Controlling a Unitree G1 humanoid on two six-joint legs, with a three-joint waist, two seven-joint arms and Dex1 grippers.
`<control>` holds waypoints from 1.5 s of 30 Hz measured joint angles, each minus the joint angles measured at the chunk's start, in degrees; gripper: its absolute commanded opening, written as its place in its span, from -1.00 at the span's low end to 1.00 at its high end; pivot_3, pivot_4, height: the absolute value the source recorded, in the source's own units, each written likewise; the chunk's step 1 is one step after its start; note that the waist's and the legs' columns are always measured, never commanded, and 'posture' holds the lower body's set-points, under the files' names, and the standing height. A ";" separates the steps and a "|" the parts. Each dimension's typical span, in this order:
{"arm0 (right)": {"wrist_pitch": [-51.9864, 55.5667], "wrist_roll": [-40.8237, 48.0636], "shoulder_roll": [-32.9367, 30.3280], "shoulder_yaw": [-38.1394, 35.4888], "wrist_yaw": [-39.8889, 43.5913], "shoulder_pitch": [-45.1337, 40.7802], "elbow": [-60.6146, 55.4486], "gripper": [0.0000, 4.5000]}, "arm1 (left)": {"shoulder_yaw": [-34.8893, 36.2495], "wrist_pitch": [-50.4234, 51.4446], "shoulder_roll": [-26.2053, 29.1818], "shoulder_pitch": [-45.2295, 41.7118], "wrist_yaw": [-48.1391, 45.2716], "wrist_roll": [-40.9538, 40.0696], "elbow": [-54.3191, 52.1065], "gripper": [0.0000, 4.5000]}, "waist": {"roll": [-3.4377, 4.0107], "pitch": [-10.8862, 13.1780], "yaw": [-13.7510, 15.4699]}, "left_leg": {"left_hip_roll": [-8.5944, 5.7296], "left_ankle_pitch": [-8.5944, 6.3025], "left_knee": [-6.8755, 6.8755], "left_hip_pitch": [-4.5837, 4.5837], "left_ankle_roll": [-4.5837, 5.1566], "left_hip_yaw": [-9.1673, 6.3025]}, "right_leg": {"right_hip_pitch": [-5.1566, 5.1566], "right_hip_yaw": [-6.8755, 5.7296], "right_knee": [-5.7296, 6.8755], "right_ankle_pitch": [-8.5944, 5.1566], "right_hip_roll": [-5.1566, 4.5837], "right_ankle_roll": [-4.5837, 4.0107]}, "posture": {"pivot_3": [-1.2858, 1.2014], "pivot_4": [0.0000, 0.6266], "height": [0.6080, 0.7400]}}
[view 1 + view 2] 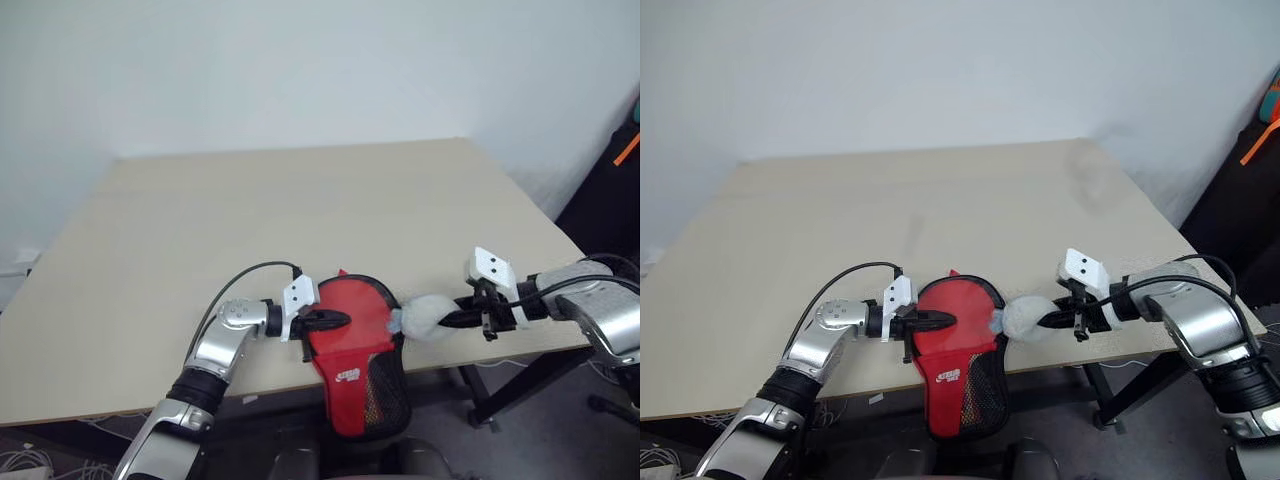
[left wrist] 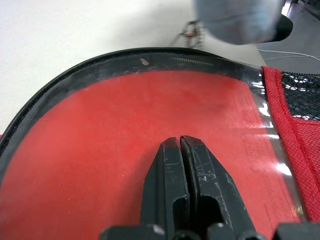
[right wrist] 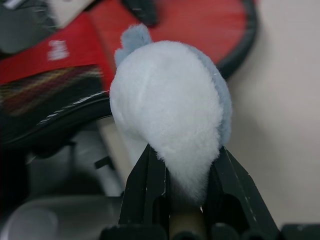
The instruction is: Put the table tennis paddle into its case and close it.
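The soft red paddle-shaped fabric case (image 1: 352, 345) lay at the near edge of the pale beige tabletop (image 1: 300, 230), about midway along it, its rounded head on the top and its narrow end, with the white logo and the black mesh pocket (image 1: 385, 385), hanging over the edge. Black edging ran round the head, and a clear glossy strip crossed it just before the mesh. The left gripper (image 2: 182, 150), its two black fingers clenched together with nothing between them, pressed tip-first on the red face of the case from the robot's left, most likely to pin the case down so it would not slide off the edge. The right gripper (image 3: 182, 172) was grasping a whitish fluffy round lump (image 3: 170, 110), with a touch of grey-blue at its far side, by its narrow end; it held the lump just off the case's right side, touching or nearly touching the black edging, over the near edge of the tabletop. This lump was probably a plush charm being dealt with beside the case, though its purpose could not be told. In the right wrist view a striped band of dark, red and pale lines (image 3: 50, 90) showed by the logo, perhaps the paddle's handle seen through the mesh; whether the table tennis paddle was fully inside could not be told, nor whether the zip was shut.
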 measured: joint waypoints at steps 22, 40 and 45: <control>-1.10 9.57 -8.87 -4.40 7.26 17.96 -19.04 -0.69 | -0.52 0.55 -0.50 -0.80 -0.56 0.04 0.40 -1.00 | -0.24 0.15 0.44 | -0.06 -0.07 0.00 -0.01 0.07 -0.23 | 0.17 -0.16 -0.21 -0.07 -0.08 0.07 | 0.03 -1.00 0.49; -0.52 9.68 -7.91 -2.96 3.10 17.55 -19.08 -0.69 | -0.87 0.53 -0.63 -1.47 -1.29 0.30 1.31 -1.00 | -0.32 0.20 0.42 | -0.05 -0.09 -0.01 0.03 0.07 -0.37 | 0.31 -0.29 -0.32 -0.08 -0.14 0.07 | 0.03 -1.00 0.49; -0.50 10.50 -8.14 -2.74 2.91 19.00 -21.34 -0.69 | -1.39 0.42 -0.62 -2.01 -2.26 0.48 1.68 -1.00 | -0.31 0.20 0.42 | -0.05 -0.12 -0.01 0.04 0.12 -0.40 | 0.39 -0.34 -0.43 -0.08 -0.15 0.07 | 0.03 -1.00 0.49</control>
